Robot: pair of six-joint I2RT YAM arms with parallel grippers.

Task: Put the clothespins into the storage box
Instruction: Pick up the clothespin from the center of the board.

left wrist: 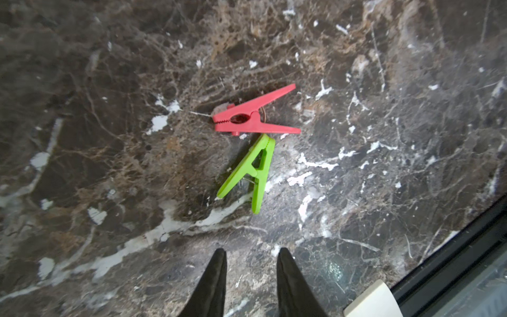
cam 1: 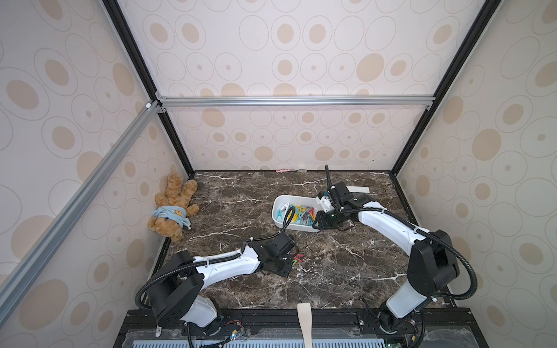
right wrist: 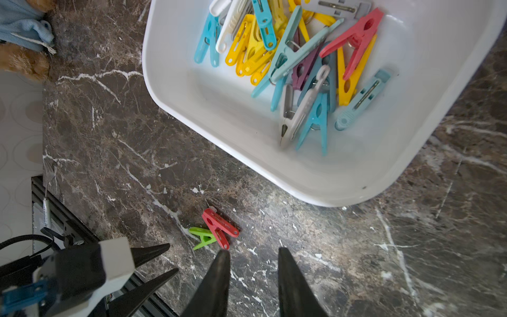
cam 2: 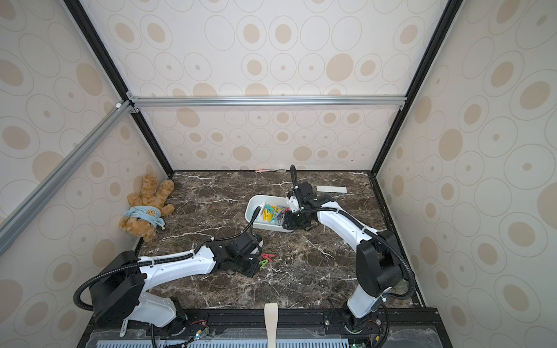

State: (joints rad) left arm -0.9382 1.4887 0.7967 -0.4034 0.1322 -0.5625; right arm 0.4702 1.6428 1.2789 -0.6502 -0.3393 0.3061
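Two loose A-shaped plastic clips, a red clothespin (left wrist: 255, 115) and a lime-green clothespin (left wrist: 251, 173), lie flat and just beside each other on the dark, white-veined marble counter (cam 1: 241, 195). They rest about midway between its side edges and nearer its front edge, ahead of the left jaws, which stand parted and empty. Many more clothespins (right wrist: 301, 55) in yellow, teal, grey, red, white and purple are heaped inside the shallow white plastic storage box (right wrist: 214, 123) about midway across the counter's rear half, while the right jaws, likewise parted and holding nothing, hang near the box's front right corner.
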